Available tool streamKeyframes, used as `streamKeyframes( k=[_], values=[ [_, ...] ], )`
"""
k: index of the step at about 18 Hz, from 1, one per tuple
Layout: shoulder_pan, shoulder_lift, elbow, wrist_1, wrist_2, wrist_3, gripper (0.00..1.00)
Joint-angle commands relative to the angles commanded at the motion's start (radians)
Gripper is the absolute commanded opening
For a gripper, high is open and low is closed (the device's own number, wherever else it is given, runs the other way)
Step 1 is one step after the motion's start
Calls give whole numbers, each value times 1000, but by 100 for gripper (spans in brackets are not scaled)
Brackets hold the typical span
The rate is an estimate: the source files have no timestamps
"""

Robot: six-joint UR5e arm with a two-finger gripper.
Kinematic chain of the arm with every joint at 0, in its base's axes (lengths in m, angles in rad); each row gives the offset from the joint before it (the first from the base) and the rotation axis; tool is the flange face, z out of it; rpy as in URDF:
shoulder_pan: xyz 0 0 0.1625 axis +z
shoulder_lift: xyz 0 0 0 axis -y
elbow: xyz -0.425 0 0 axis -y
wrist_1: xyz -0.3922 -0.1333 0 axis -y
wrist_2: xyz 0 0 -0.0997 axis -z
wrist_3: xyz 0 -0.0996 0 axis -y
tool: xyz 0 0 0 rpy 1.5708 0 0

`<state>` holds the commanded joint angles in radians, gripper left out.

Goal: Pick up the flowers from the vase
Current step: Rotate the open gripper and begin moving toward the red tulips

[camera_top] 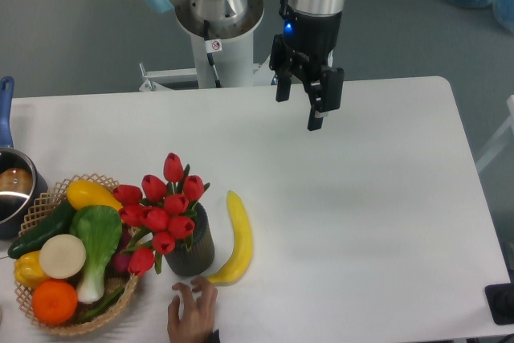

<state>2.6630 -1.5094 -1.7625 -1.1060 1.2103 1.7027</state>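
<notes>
The flowers (163, 209), a bunch of red tulip buds with green stems, stand in the vase (193, 248), a short dark ribbed cup near the table's front left. My gripper (299, 106) hangs above the far middle of the table, well away to the upper right of the flowers. Its two black fingers are spread apart and hold nothing.
A yellow banana (236, 238) lies just right of the vase. A wicker basket (71, 320) of vegetables and fruit sits to its left. A metal pot with a blue handle (8, 174) is at the left edge. A human hand (193, 315) rests on the table in front of the vase.
</notes>
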Motion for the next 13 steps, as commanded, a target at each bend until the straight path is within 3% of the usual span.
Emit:
streamKeyframes(
  k=[6,13],
  values=[
    [3,0,-3,2,-17,3,100],
    [12,11,-51,3,-80,-23,100]
  ],
)
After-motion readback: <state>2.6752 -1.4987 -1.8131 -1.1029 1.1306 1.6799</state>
